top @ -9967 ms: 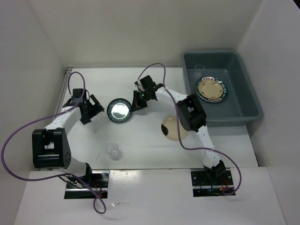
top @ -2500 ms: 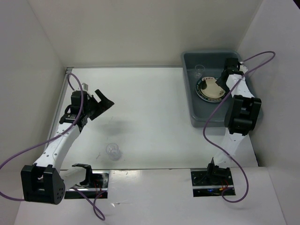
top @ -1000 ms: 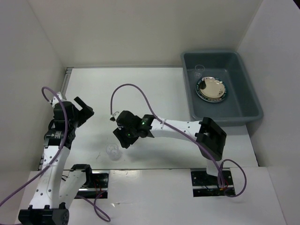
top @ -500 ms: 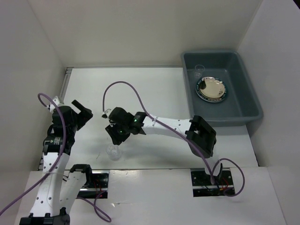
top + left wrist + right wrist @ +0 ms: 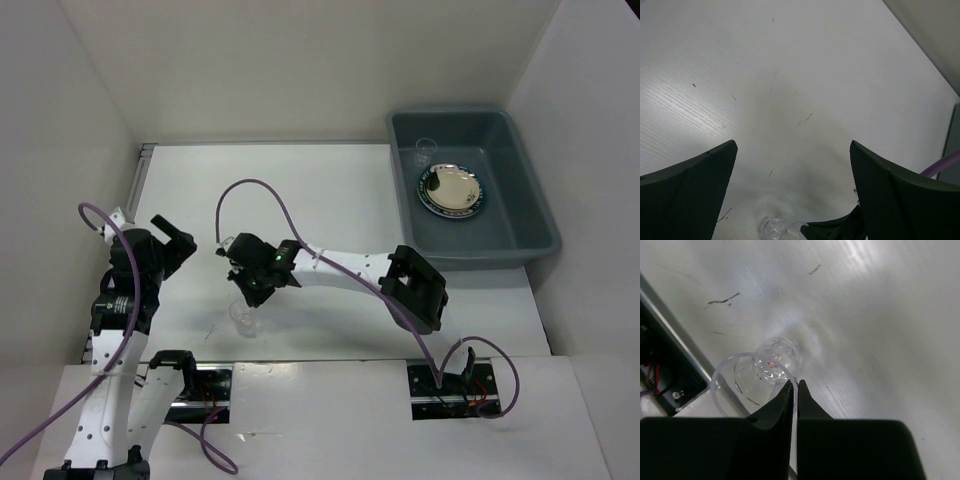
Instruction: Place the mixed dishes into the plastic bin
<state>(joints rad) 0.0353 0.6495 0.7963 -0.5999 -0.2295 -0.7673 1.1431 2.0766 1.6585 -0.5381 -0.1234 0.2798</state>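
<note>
**Left arm** (image 5: 118, 310)
- It rises from its base at 7 o'clock and stays folded close along the table's left edge. The wrist is turned toward 1 o'clock.
- The left pincer (image 5: 176, 236) hangs over bare table (image 5: 330, 190) with its fingers wide apart, gripping nothing.
- In the left wrist view, two mesh-faced fingers (image 5: 695, 200) frame scuffed white tabletop.
- At 6 o'clock in that frame are a sliver of the clear cup (image 5: 776, 230) and a dark part of the other arm's head.

**Clear cup** (image 5: 243, 320)
- It stands upright on the table near the front edge, about 7 o'clock on the tabletop.
- It sits between the two arm bases, nearer the left one.

**Right arm** (image 5: 350, 268)
- It lies low and long. From the base at 5 o'clock the elbow block sits right-front, and the forearm runs toward 9 o'clock, past the table's middle.
- A purple cable (image 5: 262, 186) arcs above the forearm, and a green light (image 5: 270, 262) shows on the wrist.
- The right pincer (image 5: 246, 298) points down toward 7 o'clock, onto the cup.
- In the right wrist view, the fingertips (image 5: 786, 390) are together, clamped on the cup's (image 5: 757, 372) thin rim at its 4 o'clock side.
- The rim wall shows as a pale line between the tips, and the cup's base appears to rest on the table.

**Plastic bin** (image 5: 480, 238)
- It sits at 2 o'clock on the table, beside the right wall and well apart from both pincers.
- Inside, plates (image 5: 452, 190) are stacked near the middle, a cream face on top with a teal rim around it.
- A second clear cup (image 5: 424, 150) sits in the bin's 11 o'clock corner.
</note>
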